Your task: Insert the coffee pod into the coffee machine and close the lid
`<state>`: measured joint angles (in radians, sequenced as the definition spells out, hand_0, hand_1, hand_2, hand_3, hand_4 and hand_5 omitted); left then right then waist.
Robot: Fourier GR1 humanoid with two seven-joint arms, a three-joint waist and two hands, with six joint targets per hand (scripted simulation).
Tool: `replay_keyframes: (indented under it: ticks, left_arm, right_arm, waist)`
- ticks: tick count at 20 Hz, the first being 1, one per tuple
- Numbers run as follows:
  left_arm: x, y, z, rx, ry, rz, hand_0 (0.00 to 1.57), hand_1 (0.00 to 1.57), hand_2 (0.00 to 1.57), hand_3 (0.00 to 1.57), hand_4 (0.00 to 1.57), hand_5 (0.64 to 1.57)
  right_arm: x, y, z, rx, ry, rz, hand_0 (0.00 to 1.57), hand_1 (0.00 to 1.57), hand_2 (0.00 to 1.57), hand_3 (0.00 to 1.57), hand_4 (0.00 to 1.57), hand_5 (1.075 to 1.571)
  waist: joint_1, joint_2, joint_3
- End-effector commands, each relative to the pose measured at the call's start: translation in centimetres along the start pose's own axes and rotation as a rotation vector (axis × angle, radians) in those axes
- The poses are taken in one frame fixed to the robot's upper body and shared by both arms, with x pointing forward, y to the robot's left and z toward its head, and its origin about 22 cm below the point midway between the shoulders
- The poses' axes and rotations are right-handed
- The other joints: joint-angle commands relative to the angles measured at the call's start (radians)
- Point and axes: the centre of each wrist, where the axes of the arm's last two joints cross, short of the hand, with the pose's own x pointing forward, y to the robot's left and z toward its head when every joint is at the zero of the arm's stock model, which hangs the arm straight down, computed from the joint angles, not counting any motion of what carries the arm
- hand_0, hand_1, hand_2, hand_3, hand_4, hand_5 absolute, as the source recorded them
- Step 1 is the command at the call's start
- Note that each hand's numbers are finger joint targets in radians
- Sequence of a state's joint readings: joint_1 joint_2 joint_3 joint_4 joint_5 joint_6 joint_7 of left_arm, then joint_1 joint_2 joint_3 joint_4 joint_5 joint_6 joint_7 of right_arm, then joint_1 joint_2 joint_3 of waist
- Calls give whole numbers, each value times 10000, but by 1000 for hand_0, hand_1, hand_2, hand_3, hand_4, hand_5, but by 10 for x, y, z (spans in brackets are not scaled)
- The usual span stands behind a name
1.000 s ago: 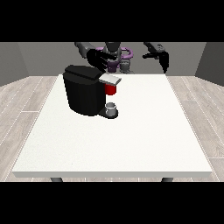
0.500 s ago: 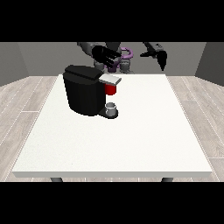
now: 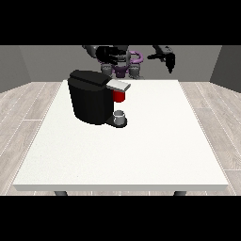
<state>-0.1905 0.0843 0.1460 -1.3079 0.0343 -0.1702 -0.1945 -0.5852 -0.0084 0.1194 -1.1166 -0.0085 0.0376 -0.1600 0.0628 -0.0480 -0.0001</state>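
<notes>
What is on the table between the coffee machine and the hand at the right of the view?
Nothing: in the front view, only bare white table lies between the coffee machine and that raised hand.

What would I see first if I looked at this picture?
Probably the big black coffee machine, standing on the white table towards the view's left and the robot's side. A bright red part shows at its front under a grey lid, with a small grey cup below it. Behind the table, the robot's two black hands hang in the air, one above the machine and one at the view's right.
</notes>
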Motion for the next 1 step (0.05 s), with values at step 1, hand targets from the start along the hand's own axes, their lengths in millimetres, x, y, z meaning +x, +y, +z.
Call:
replay_keyframes:
  ticks: [1]
  left_arm:
    - [-11,2,15,345,592,64,0,0,0,0,192,1571]
  right_arm:
    - [-42,9,54,-573,963,-1178,0,0,0,0,157,1571]
  waist:
    - [-511,-855,5]
